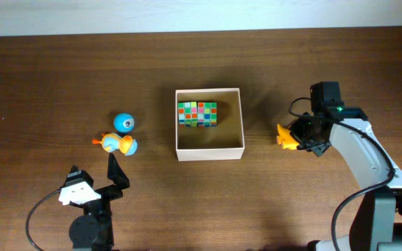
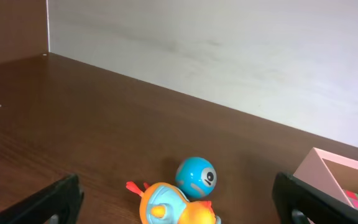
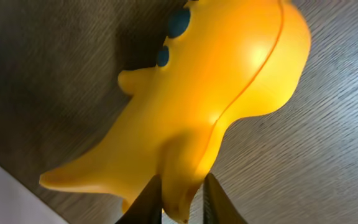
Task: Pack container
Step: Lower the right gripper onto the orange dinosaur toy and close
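Right tool (image 1: 300, 137) pinches the yellow toy (image 1: 285, 135) right of the box (image 1: 209, 154) — likely to carry it in; left tool (image 1: 95, 174) spread apart, idle.

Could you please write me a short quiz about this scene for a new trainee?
1. True or false: the box already holds the colourful block.
2. Fill the gap: the right gripper is shut on the ____ toy.
3. How many toys lie on the table to the left of the box: A one, B two, C three?
Key: 1 true; 2 yellow, the yellow toy; 3 B, the blue ball and the orange duck.
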Controlling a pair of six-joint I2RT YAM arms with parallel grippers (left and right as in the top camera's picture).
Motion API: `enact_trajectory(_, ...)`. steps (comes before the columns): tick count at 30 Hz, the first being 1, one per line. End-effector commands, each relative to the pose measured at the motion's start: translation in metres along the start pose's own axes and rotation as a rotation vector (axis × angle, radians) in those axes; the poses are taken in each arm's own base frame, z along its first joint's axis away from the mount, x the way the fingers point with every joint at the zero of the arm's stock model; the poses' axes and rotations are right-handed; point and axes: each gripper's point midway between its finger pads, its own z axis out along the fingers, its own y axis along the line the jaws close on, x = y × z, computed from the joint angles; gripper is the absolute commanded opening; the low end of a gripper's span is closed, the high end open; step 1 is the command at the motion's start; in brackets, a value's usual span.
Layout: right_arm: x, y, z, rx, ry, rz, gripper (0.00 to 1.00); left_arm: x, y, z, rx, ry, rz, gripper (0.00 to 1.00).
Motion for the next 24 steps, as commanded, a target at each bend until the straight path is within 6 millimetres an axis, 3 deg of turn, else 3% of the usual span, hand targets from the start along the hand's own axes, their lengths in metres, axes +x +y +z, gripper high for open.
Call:
enact_trajectory(1,-0.006,-0.012,0.004,0.056,-0.034,0.009,0.26,0.0,0.003,0.0,-0.011,-0.006,0.015,0.99)
enact_trajectory(9,-0.014,-0.016,0.003,0.079,-0.074,0.008,0.3,0.0,0.003,0.0,-0.011,-0.006,0.015,0.99)
enact_trajectory(15,-0.016,-0.013,0.003,0.069,-0.083,0.008,0.1,0.0,0.003,0.0,-0.011,-0.006,0.015,0.99)
enact_trajectory(19,-0.017,-0.014,0.003,0.075,-0.089,0.009,0.04,0.0,0.003,0.0,-0.011,-0.006,0.015,0.99)
enact_trajectory(24,-0.019,-0.015,0.002,0.082,-0.097,-0.006,0.04,0.0,0.003,0.0,-0.011,-0.006,0.015,0.99)
